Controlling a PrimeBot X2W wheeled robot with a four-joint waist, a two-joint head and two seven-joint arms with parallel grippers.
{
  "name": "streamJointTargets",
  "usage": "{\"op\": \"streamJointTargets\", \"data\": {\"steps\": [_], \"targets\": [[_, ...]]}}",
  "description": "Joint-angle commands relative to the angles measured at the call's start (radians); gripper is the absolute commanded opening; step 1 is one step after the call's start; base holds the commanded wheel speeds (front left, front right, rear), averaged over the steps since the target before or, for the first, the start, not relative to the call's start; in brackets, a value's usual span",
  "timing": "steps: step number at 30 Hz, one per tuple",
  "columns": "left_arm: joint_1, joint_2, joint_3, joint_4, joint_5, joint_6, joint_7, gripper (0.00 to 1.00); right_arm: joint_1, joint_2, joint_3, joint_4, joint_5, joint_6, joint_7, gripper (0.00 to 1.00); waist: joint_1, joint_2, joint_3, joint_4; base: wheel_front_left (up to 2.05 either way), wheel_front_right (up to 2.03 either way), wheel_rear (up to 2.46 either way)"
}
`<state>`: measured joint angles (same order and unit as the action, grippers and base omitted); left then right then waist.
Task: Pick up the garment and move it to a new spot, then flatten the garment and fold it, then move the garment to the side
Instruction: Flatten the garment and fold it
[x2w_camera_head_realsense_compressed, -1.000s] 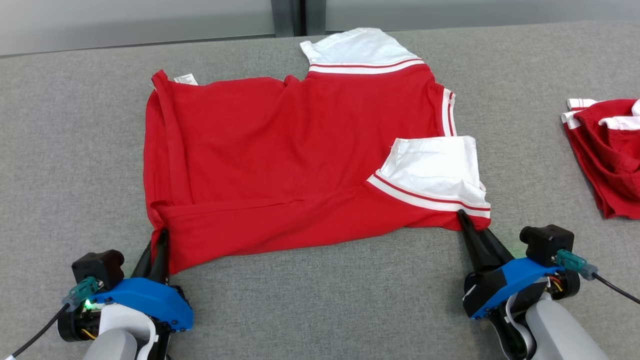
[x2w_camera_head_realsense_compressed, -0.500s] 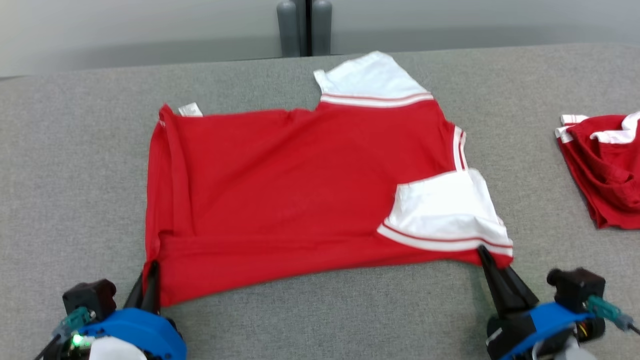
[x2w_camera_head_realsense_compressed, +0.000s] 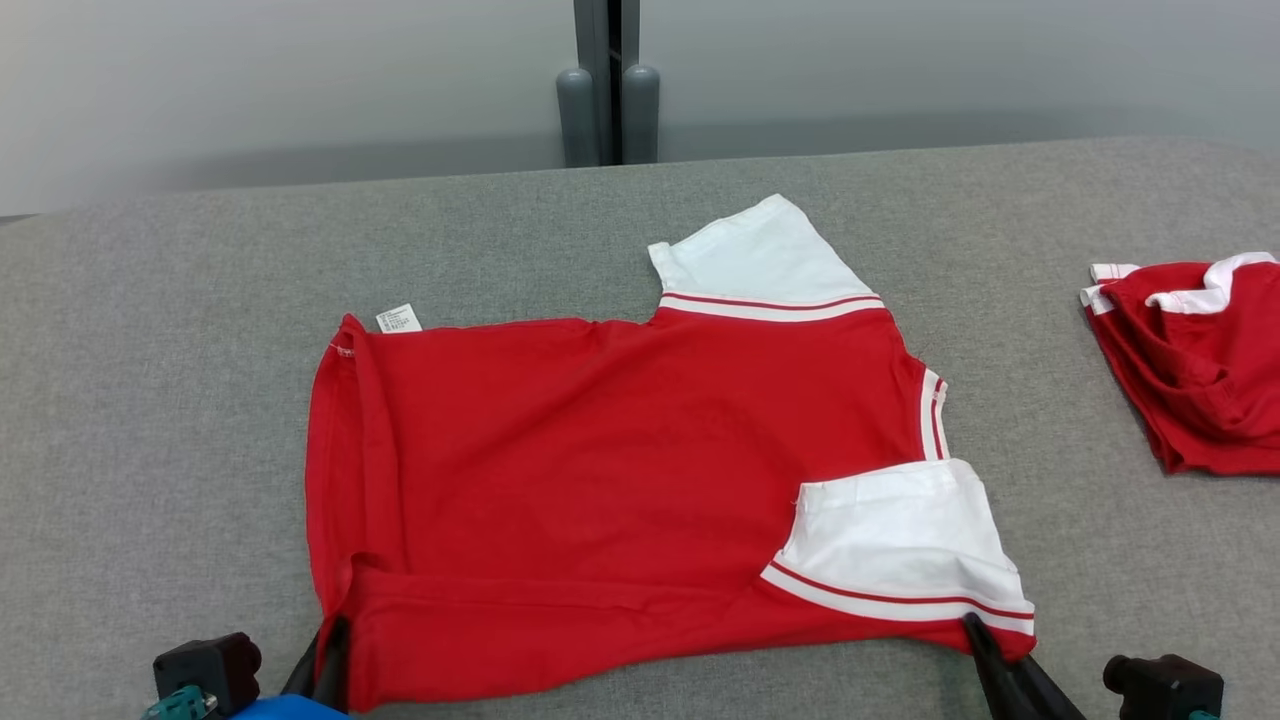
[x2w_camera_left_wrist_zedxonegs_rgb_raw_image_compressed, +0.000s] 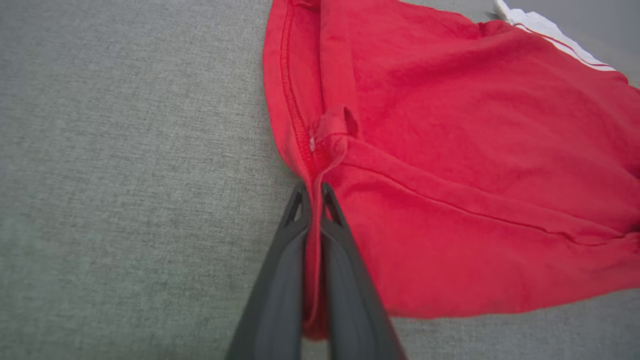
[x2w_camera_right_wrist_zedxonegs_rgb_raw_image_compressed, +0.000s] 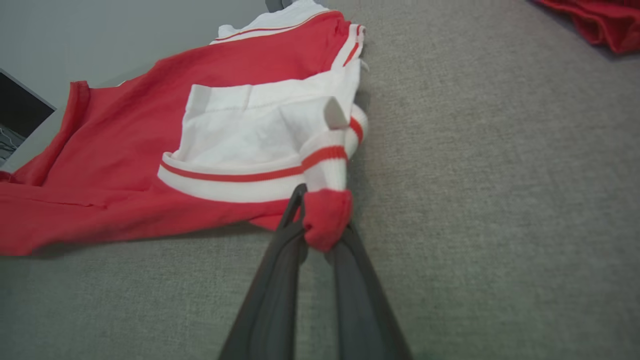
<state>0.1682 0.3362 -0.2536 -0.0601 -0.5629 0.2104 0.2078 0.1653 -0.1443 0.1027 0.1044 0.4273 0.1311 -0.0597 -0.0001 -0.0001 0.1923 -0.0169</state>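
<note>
Garment: red knit garment (x2w_camera_head_realsense_compressed: 620, 470) with white, red-striped sleeves, spread mostly flat on the grey fabric-covered table (x2w_camera_head_realsense_compressed: 180, 420), around mid-table in the head view. A narrow strip along its front edge is doubled over.
Near sleeve: near white sleeve (x2w_camera_head_realsense_compressed: 900, 540), folded inward onto the red body at the garment's front right corner, with its striped cuff toward the robot.
Far sleeve: far white sleeve (x2w_camera_head_realsense_compressed: 755, 260), lying flat and pointing toward the table's back edge.
Tag: small white label (x2w_camera_head_realsense_compressed: 398, 318), sticking out at the far left corner of the garment.
Left gripper: left gripper (x2w_camera_left_wrist_zedxonegs_rgb_raw_image_compressed: 312, 189) at the front left corner. Its two dark fingers are pressed almost together, with the red hem seam pinched between them. Cloth runs down the slit between the fingers.
Right gripper: right gripper (x2w_camera_right_wrist_zedxonegs_rgb_raw_image_compressed: 320, 210) at the front right corner. Its fingers are drawn in narrow, clamping a bunched red nub of cloth just below the striped cuff.
Front edge: a thin shadow lies under the hem beside the right gripper.
Other cloth: crumpled red and white pile (x2w_camera_head_realsense_compressed: 1195, 370) near the table's right edge, well apart from the garment.
Background: two grey round-topped posts (x2w_camera_head_realsense_compressed: 600, 115) behind the table's far edge.
</note>
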Motion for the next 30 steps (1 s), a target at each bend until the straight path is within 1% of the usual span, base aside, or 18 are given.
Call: {"op": "streamJointTargets", "data": {"steps": [1,2,5,7,9,13,16,20,26,27,30], "targets": [[-0.009,-0.001,-0.002,0.002,0.003,-0.002,-0.009,0.18,-0.003,0.001,-0.004,0.001,-0.009,-0.001,0.003,0.71,0.0001,0.0001,-0.005,-0.005,0.0,0.0,0.0],[-0.018,-0.003,-0.006,0.015,0.015,0.004,-0.014,1.0,-0.012,0.0,-0.007,0.001,-0.017,-0.001,0.003,1.0,0.0001,0.0001,-0.009,-0.005,0.0,0.0,0.0],[-0.042,-0.018,-0.014,0.045,0.024,-0.004,-0.047,1.0,-0.034,0.004,-0.01,-0.002,-0.04,-0.001,-0.011,1.0,0.0001,0.0001,-0.016,-0.008,0.0,0.0,0.0],[-0.052,-0.02,-0.013,0.059,0.042,-0.005,-0.092,1.0,-0.045,0.0,-0.02,-0.013,-0.058,0.0,-0.031,1.0,0.0001,0.0001,-0.02,-0.009,0.0,0.0,0.0],[-0.072,-0.024,-0.005,0.056,0.07,-0.001,-0.159,1.0,-0.058,-0.009,-0.033,-0.032,-0.083,0.0,-0.051,1.0,0.0001,0.0001,-0.022,-0.008,0.0,0.0,0.0],[-0.113,-0.02,0.003,0.046,0.127,0.011,-0.275,1.0,-0.094,-0.013,-0.053,-0.1,-0.125,0.0,-0.069,1.0,0.0001,0.0001,-0.024,-0.006,0.0,0.0,0.0],[-0.143,-0.017,0.004,0.03,0.161,0.019,-0.329,1.0,-0.12,-0.021,-0.06,-0.16,-0.15,0.0,-0.053,1.0,0.0001,0.0001,-0.024,-0.006,0.0,0.0,0.0],[-0.163,-0.009,0.008,0.011,0.183,0.032,-0.346,1.0,-0.145,-0.028,-0.056,-0.213,-0.166,0.0,-0.028,1.0,0.0001,0.0001,-0.022,-0.008,0.0,0.0,0.0],[-0.168,-0.007,-0.002,-0.019,0.198,0.054,-0.325,1.0,-0.154,-0.023,-0.059,-0.228,-0.162,0.0,-0.017,1.0,0.0001,0.0001,-0.005,-0.005,0.0,0.0,0.0],[-0.179,-0.006,-0.002,-0.021,0.199,0.054,-0.319,1.0,-0.156,-0.023,-0.061,-0.227,-0.158,0.0,-0.017,1.0,0.0001,0.0001,0.001,-0.003,0.0,0.0,0.0],[-0.239,-0.003,-0.001,-0.019,0.19,0.037,-0.305,1.0,-0.174,-0.021,-0.062,-0.232,-0.151,0.0,-0.02,1.0,0.0001,0.0001,0.035,-0.001,0.0,0.0,0.0]]}}
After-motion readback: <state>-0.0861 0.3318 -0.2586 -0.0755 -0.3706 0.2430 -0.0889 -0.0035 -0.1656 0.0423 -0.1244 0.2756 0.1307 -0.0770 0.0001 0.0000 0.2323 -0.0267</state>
